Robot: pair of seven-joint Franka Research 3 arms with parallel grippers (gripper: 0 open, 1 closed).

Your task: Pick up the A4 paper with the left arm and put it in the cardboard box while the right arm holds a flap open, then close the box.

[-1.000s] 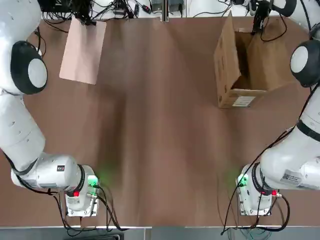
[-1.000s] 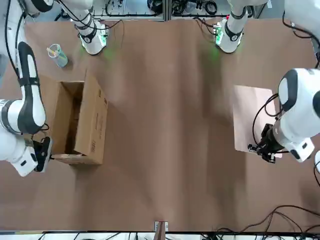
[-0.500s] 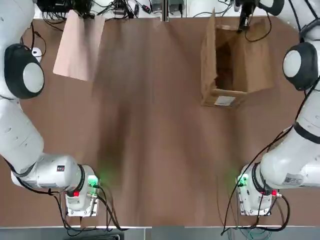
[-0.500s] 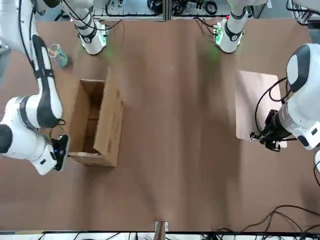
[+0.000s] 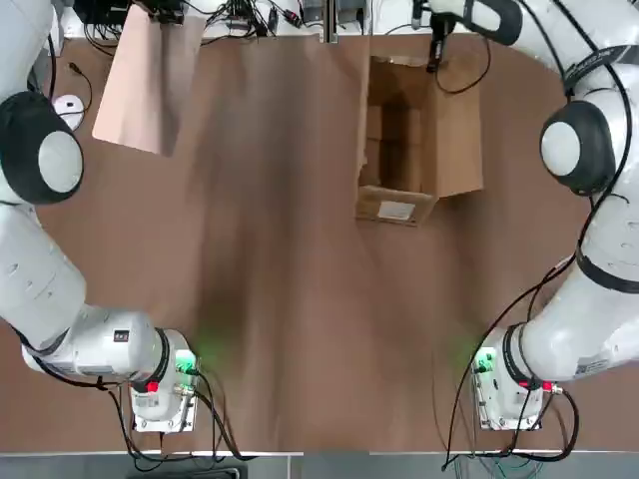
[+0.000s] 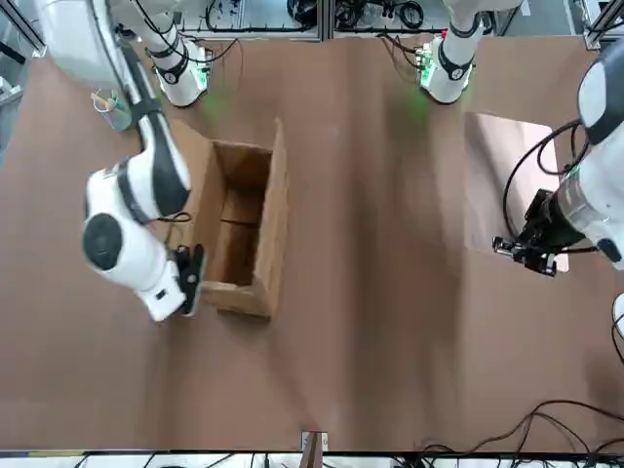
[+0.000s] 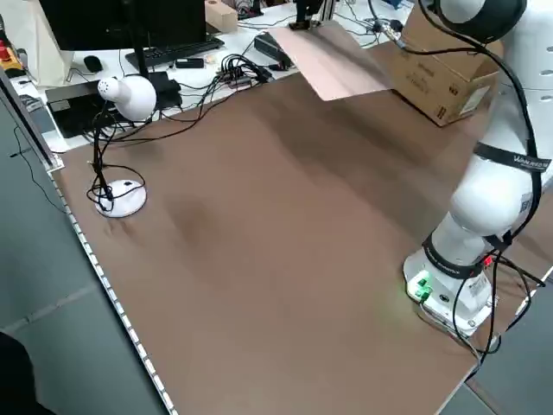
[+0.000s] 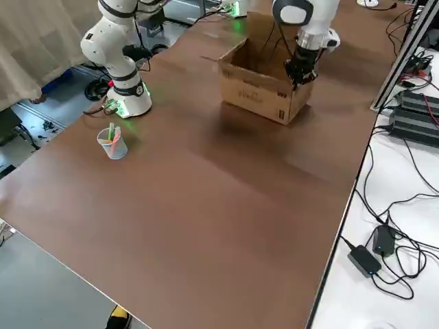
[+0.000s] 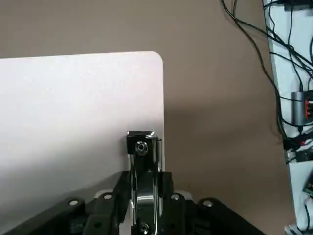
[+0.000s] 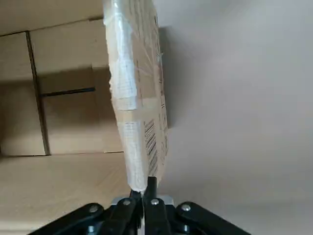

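The A4 paper [image 5: 140, 80], a pale pinkish sheet, hangs tilted above the table's far left corner. My left gripper [image 5: 165, 12] is shut on it at the metal clip [image 9: 141, 147] on its short edge; the paper [image 6: 507, 185] also shows in the front view with the left gripper [image 6: 531, 249] at its end. The cardboard box [image 5: 409, 140] stands open-topped right of the table's middle, white label facing my bases, one long flap spread to the right. My right gripper [image 5: 436, 45] is shut on a cardboard edge [image 10: 139, 98] at the box's far end.
A plastic cup [image 6: 112, 107] with pens stands near the right arm's base. A white desk lamp [image 7: 125, 95] stands on the table's left side. Cables and electronics line the far edge. Brown table surface [image 5: 280, 299] stretches between the two arm bases.
The right gripper has dragged the box leftward toward the table's middle and turned it a little. The left gripper has shifted the paper slightly left and farther back.
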